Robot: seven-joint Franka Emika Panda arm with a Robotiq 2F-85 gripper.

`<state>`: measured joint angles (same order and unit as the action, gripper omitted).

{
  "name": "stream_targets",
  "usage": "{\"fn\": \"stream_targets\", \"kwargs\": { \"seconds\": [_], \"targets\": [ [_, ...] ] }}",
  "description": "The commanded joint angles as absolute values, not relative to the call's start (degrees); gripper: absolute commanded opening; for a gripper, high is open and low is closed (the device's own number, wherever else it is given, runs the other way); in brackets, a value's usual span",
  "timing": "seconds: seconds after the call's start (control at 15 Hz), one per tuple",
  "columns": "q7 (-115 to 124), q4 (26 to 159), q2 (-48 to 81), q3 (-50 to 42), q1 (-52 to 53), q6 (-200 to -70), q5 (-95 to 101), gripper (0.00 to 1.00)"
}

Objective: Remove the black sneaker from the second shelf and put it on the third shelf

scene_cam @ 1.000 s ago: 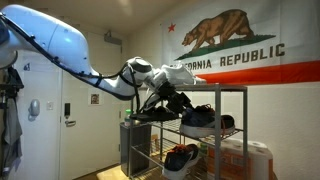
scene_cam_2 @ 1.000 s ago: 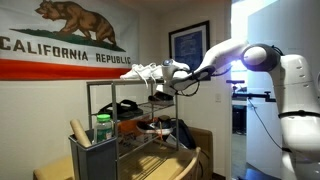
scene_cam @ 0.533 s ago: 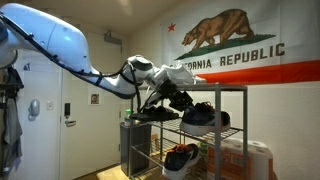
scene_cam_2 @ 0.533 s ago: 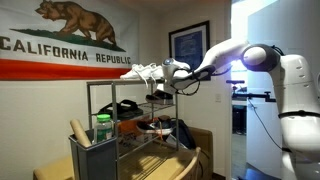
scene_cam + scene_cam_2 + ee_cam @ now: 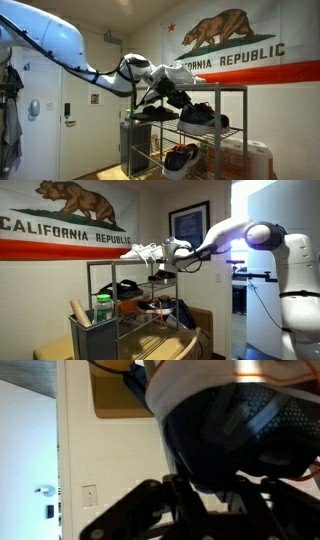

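The gripper (image 5: 177, 101) pinches the sneaker (image 5: 200, 117) just above the rack's (image 5: 244, 110) second shelf (image 5: 230, 131). Extraction looks under way; next, clear the frame and move to the third shelf (image 5: 206, 167).

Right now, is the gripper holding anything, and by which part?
Apparently the black sneaker, gripped by its dark upper at the arm-side end; heel or toe unclear.
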<state>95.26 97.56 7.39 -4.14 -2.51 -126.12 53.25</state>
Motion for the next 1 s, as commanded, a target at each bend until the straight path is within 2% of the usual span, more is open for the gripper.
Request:
{"fn": "stream_targets", "kwargs": {
  "seconds": [0.0,0.4,0.93],
  "targets": [
    [91.9,102.5,-0.1,-4.2,-1.8,-122.8,55.9,0.11],
    [92.4,109.4,-10.6,-3.2,-2.7,-119.1,62.2,0.11],
    [85.6,119.8,-21.2,-2.8,-3.8,-113.1,61.1,0.11]
  ]
}}
